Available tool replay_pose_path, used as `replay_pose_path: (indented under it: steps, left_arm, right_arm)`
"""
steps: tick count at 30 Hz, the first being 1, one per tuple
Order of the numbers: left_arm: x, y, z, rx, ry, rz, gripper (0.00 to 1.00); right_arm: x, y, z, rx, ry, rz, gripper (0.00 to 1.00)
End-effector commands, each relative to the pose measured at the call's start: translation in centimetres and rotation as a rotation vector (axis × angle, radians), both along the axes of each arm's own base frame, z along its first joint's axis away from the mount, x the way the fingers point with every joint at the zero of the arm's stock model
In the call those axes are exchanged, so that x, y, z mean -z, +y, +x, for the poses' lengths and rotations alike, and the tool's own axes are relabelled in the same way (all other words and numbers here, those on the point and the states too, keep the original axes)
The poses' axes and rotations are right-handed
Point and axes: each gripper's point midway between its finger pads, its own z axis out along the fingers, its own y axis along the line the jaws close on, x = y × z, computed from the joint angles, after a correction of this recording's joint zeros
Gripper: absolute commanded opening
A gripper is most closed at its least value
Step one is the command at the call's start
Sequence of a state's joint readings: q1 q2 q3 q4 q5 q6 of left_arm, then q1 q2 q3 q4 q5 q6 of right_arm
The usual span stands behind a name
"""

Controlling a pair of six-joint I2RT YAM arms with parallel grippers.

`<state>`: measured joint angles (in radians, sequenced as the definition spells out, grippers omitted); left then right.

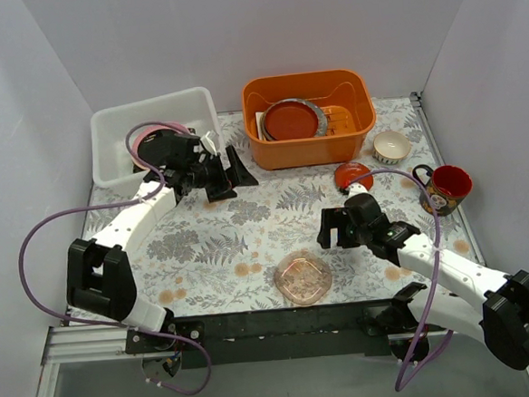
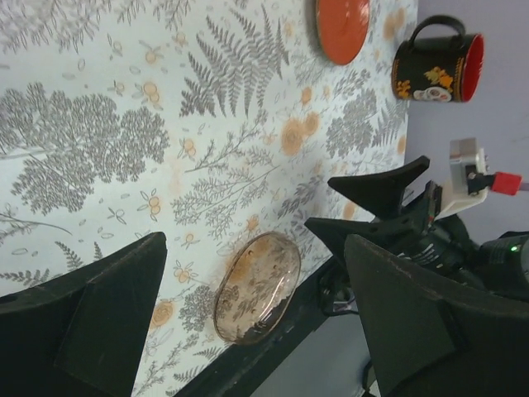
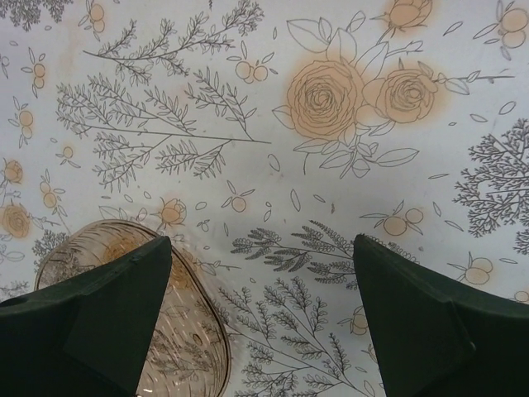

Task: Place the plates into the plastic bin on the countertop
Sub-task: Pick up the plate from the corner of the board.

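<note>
Lowest in the frame, the clear pink glass plate (image 1: 304,277) lies on the worktop (image 1: 248,222), just left of your right gripper (image 1: 337,230), which hangs wide and empty. Your left gripper (image 1: 229,178) is wide and empty too, just right of the white bin (image 1: 107,150) at upper left, where a pink plate (image 1: 164,127) shows inside. A small red plate (image 1: 351,174) at centre right is also out, so I judge two plates remain.

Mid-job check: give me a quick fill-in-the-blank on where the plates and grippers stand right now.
1. The clear glass plate lies on the ____.
2. The plate inside the plastic bin is ____ in colour.
3. The left gripper and the right gripper both stand ____, holding nothing.
Missing words: countertop; pink; open.
</note>
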<state>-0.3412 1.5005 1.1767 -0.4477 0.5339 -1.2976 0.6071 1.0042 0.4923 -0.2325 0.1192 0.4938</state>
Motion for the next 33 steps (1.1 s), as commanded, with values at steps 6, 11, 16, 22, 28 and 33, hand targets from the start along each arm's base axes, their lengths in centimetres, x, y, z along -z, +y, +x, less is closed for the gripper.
replay_pose_path:
  steps: [6, 11, 16, 22, 28, 33]
  left_arm:
    - [5.3, -2.3, -6.2, 0.059, 0.081, 0.061, 0.89]
    - [8.4, -4.0, -10.4, 0.118, 0.155, 0.068, 0.89]
    - [10.1, -5.2, -13.4, 0.138, 0.214, 0.05, 0.89]
    - [11.4, -6.7, -15.7, 0.186, 0.241, 0.062, 0.88]
    - [12.5, -7.9, -17.2, 0.235, 0.271, 0.075, 0.88]
    - [13.5, -8.3, -17.6, 0.247, 0.287, 0.101, 0.87]
  right_arm:
    - [0.6, 2.4, -2.9, -0.186, 0.133, 0.109, 0.98]
    - [1.2, 2.7, -3.9, -0.244, 0.184, 0.111, 0.98]
    - [1.6, 3.0, -4.6, -0.272, 0.22, 0.13, 0.98]
    - [2.1, 3.0, -5.5, -0.295, 0.262, 0.145, 0.98]
    - [2.3, 3.0, -6.0, -0.311, 0.276, 0.159, 0.92]
    - [2.3, 3.2, -6.2, -0.322, 0.291, 0.18, 0.86]
